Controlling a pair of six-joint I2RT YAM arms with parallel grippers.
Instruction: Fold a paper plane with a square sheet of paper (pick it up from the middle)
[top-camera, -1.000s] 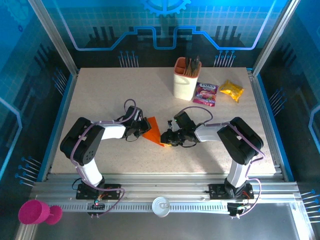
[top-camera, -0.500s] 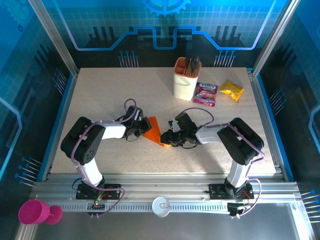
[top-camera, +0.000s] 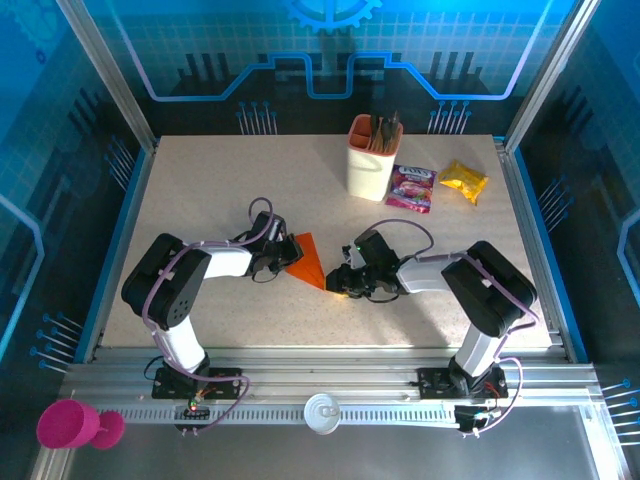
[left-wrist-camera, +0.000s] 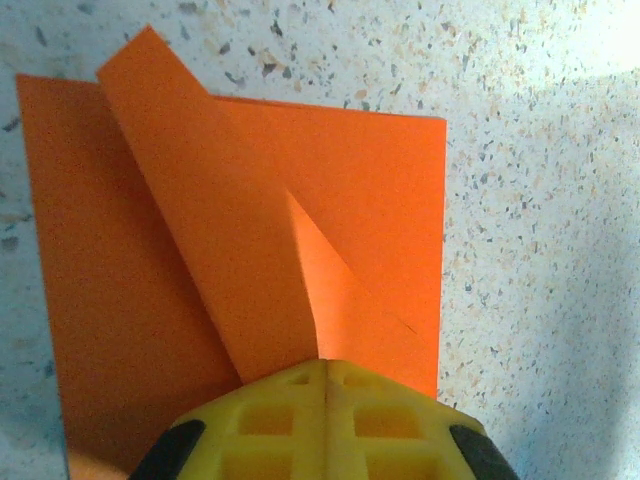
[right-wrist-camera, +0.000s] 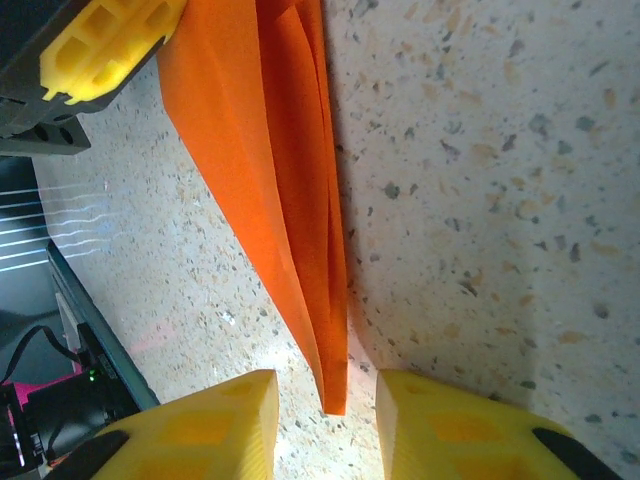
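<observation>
1. Paper (top-camera: 308, 262), bright orange and partly folded, lies flat on the speckled table (top-camera: 200, 180). It is nearer the arm bases than the peach holder cup (top-camera: 371, 165), a little to the cup's left and well apart from it.
2. In the left wrist view the paper (left-wrist-camera: 380, 190) shows a broad flat layer with a long flap folded slantwise across it. A smaller crease rises next to that flap.
3. The left gripper (top-camera: 283, 255) sits low over the paper, reaching in from the left.
4. Its yellow fingers (left-wrist-camera: 270, 420) are pressed together and held down on the middle of the folded paper.
5. The right gripper (top-camera: 337, 283) is down at table level by the paper's pointed end, the end farthest from the cup on the arm-base side.
6. In the right wrist view its yellow fingertips (right-wrist-camera: 450, 425) stand apart, and the narrow layered tip of the paper (right-wrist-camera: 290, 200) reaches into the gap between them. Neither pad can be seen touching the tip.
7. A purple snack packet (top-camera: 412, 187) lies just right of the cup's foot.
8. A yellow snack packet (top-camera: 464, 181) lies farther right of the cup.
9. Dark sticks (top-camera: 380, 128) stand upright inside the cup.
</observation>
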